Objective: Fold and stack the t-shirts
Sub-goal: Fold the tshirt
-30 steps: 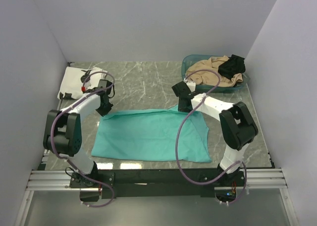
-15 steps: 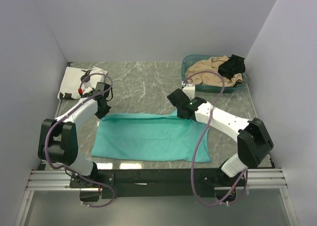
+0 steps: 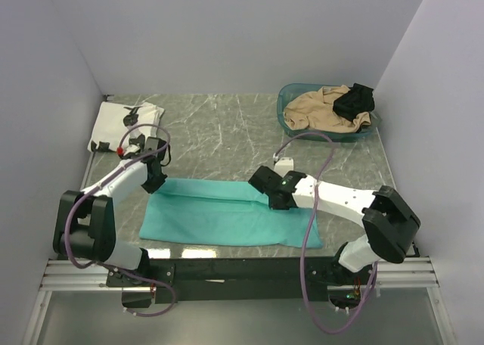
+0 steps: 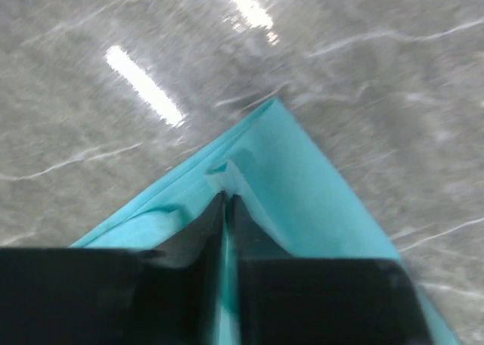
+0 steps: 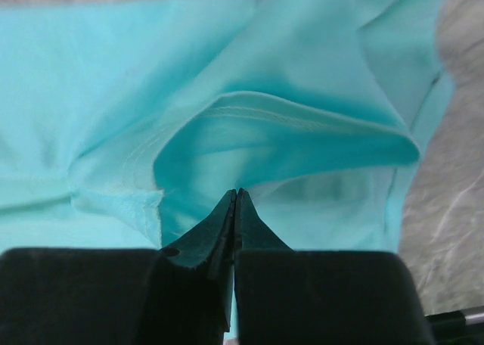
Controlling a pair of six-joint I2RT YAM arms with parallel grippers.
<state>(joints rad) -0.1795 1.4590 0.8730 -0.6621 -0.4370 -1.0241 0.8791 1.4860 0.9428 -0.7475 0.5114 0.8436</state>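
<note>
Where left gripper [image 4: 225, 198] pinches, teal t-shirt [image 4: 318, 201] corner lies

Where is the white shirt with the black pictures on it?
Seen from above, the white shirt lies at the far left of the table, by the wall, just beyond the left gripper.

Your grey marble table [image 3: 227, 125] has the teal tee [image 3: 219, 220] lying up front, white printed tee [image 3: 121, 122] far-left corner, basket [image 3: 286, 97] far right.
</note>
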